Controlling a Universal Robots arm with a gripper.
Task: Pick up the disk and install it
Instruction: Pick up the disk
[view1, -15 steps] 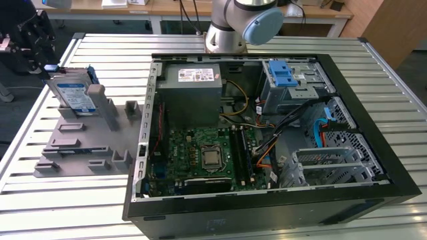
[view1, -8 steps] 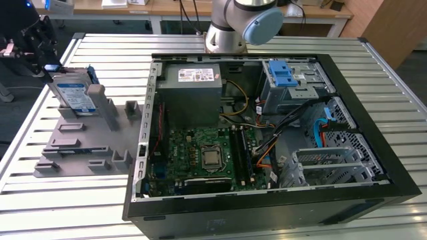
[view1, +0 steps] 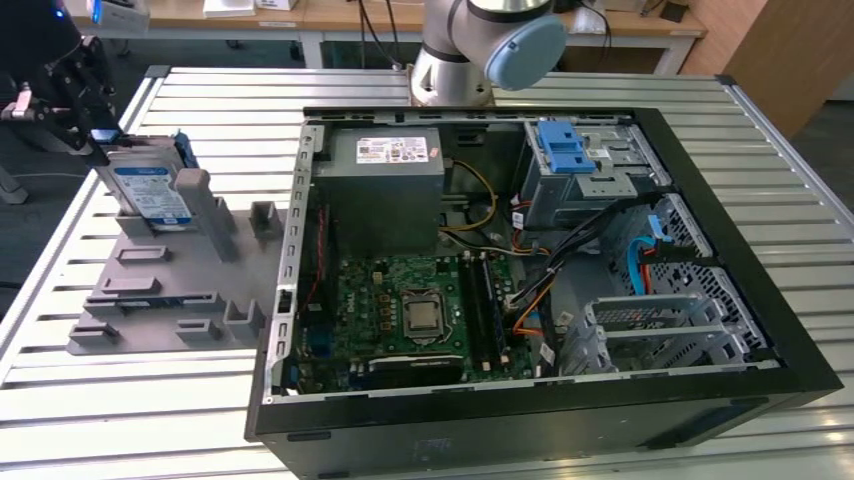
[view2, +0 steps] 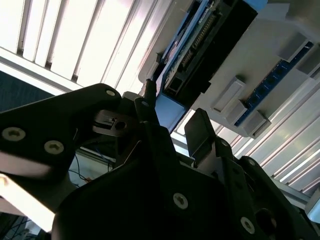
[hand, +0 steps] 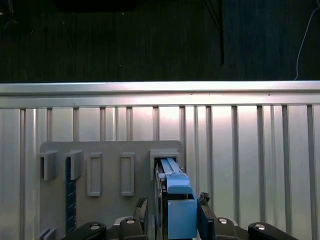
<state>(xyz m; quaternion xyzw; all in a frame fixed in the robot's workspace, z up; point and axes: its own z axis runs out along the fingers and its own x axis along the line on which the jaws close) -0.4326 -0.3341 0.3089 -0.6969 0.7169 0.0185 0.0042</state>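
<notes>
The disk (view1: 147, 190) stands on edge in a slot at the far end of the grey holder (view1: 160, 290), at the exterior view's left; its blue-and-white label faces outward. My gripper (view1: 96, 125) hangs just over its top end. In the first wrist view the disk (hand: 176, 192) is seen edge-on with its blue rail, and my gripper (hand: 172, 202) straddles it, open, one finger (hand: 141, 205) clearly apart from it. In the second wrist view my gripper (view2: 172, 117) has the disk's blue end (view2: 167, 111) between its dark fingers (view2: 200, 132).
An open computer case (view1: 287, 300) lies on the slatted metal table (view1: 200, 100), with a grey power-supply box (view1: 380, 190) and a drive bay with a blue latch (view1: 567, 150) inside. The arm's base (view1: 467, 50) stands behind the case. The table's edge runs close beyond the holder (hand: 160, 90).
</notes>
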